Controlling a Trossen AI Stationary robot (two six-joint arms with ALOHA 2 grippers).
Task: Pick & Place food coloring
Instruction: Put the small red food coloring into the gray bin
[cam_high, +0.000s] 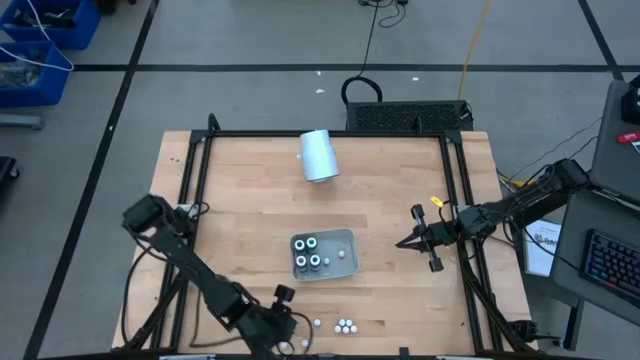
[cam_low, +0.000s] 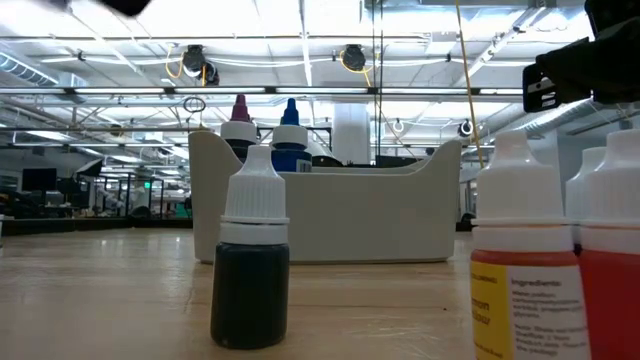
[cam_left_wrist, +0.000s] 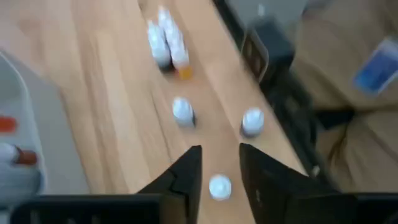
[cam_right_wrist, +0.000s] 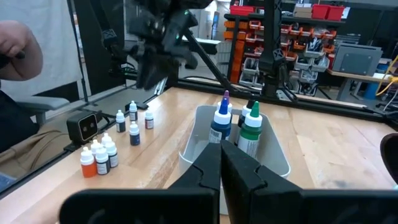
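Note:
The food coloring is a set of small white-capped bottles. Four stand upright in the grey tray (cam_high: 322, 253), their coloured tips (cam_right_wrist: 222, 115) rising above the rim. Others stand on the wood near the front edge: a cluster (cam_high: 345, 325) and single bottles (cam_left_wrist: 182, 111), (cam_left_wrist: 252, 121). My left gripper (cam_left_wrist: 219, 152) hovers open over these, slanting down, and one bottle's white cap (cam_left_wrist: 220, 186) shows in the gap between its fingers. My right gripper (cam_high: 405, 242) waits shut, level, right of the tray.
A pale-blue cylinder (cam_high: 319, 155) lies at the table's far side. A black frame (cam_high: 460, 200) borders the table. In the low view a dark bottle (cam_low: 250, 265) and orange and red bottles (cam_low: 525, 260) stand close to the camera. A person's hand (cam_right_wrist: 18, 50) shows beyond the table.

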